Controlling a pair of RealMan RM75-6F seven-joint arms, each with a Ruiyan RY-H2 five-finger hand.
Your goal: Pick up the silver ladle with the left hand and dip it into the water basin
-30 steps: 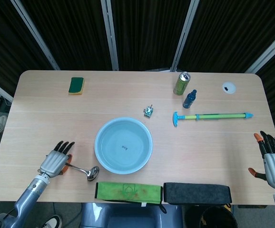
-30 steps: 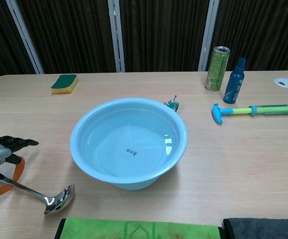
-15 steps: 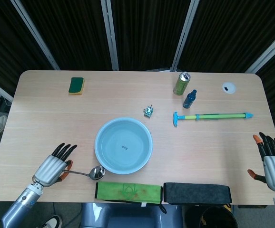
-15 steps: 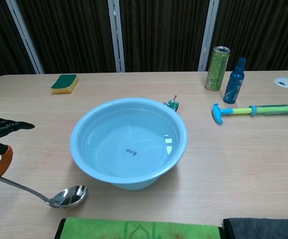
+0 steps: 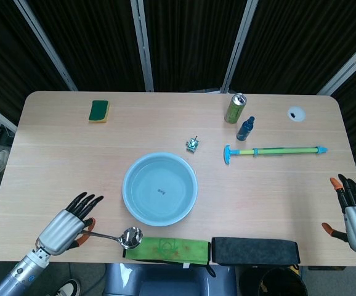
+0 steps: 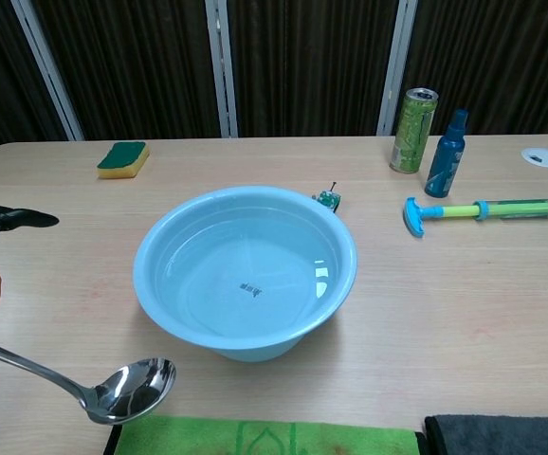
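Centrally, water basin (image 5: 160,189) holding clear water, silver ladle (image 6: 113,390) empty

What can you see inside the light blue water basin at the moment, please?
The water basin holds clear water, and through it a small dark mark shows on the bottom. The silver ladle, held by the left hand, is outside it, near the green cloth. Nothing inside is covered.

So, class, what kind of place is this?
Probably a robot test bench, not a kitchen: a bare light wooden table before dark curtains, with a robotic left hand holding a silver metal ladle beside a pale blue plastic water basin.
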